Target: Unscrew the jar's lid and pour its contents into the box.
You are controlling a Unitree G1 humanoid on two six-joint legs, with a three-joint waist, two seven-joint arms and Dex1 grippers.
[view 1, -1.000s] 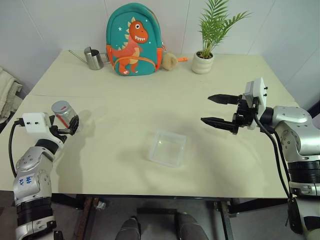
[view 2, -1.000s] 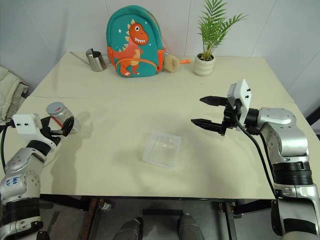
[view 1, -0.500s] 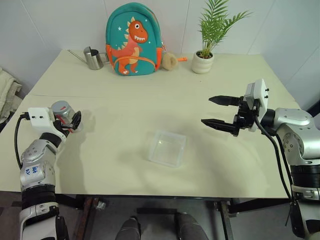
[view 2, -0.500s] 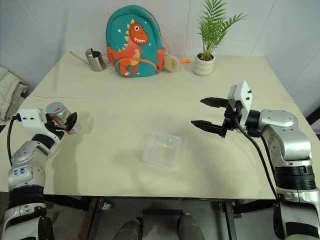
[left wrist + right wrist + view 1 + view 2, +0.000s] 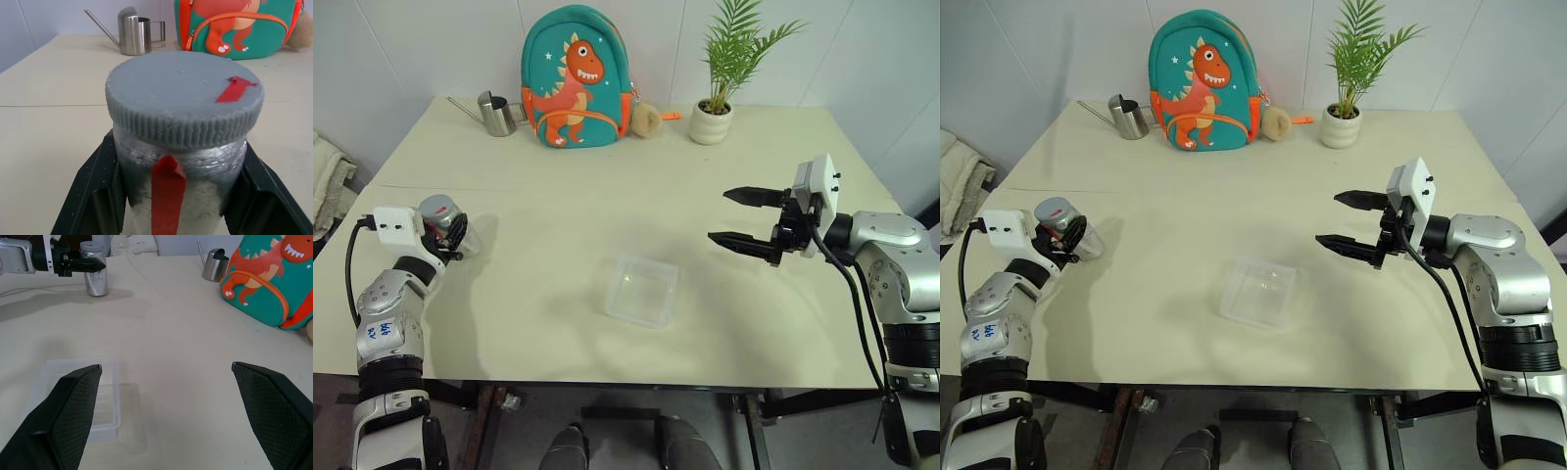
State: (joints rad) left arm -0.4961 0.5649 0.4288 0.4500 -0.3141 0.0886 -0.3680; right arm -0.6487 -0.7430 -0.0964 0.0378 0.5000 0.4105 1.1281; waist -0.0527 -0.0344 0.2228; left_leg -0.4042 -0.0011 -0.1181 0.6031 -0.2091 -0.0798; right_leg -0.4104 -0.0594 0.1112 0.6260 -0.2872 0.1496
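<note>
Both my grippers are up over the table [image 5: 558,196]; left gripper [image 5: 456,238] has just closed on the jar [image 5: 450,230], where a moment ago its fingers stood wide around it; now the black fingers [image 5: 100,196] press the jar's sides just under the lid [image 5: 183,95]; right gripper [image 5: 742,215] waits with its jaws wide and nothing in them, as it did before, well apart from the jar. So I think the jar is held firm now, and the next job is for my right gripper to come over and twist the lid off; the lid is still on, so nothing is poured yet. I cannot see the contents through the jar's side.

The box [image 5: 642,290] sits near the middle of the table, between my two grippers, nearer my right. At the far edge stand a backpack [image 5: 572,78], a plant [image 5: 724,69] and a watering can [image 5: 494,113], all well away; nothing lies between the jar and the box.
</note>
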